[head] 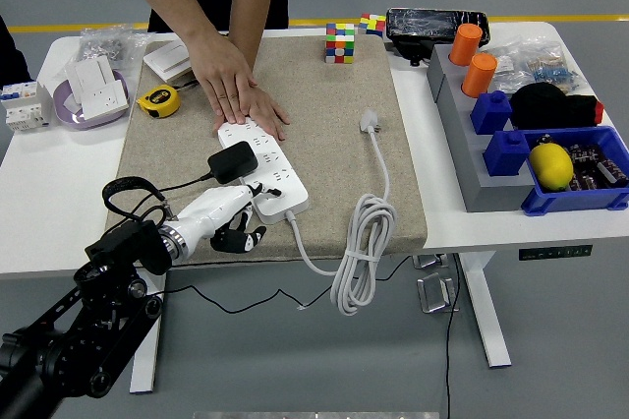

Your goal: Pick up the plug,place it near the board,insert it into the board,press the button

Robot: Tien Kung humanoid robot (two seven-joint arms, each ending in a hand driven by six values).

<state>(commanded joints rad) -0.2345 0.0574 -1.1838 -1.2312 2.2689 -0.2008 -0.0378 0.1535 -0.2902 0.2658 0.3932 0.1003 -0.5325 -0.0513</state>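
A white power strip (271,169) lies slantwise on the beige mat (324,134). A black plug (233,164) sits in its near half, its thin black cable trailing left. My left hand (244,214), white with dark fingertips, is at the strip's near end. One finger stretches onto the strip's near corner and the others are curled under, holding nothing. A person's two hands (236,92) press flat on the strip's far end. The strip's own white plug (370,123) lies loose on the mat, its cable coiled (362,242) over the front edge. My right hand is out of view.
A Rubik's cube (340,42) stands at the mat's far edge and a yellow tape measure (157,100) at its left. A grey rack (454,104) with orange cylinders and blue bins (580,193), one holding a lemon, fills the right side. White sockets (93,85) lie at the far left.
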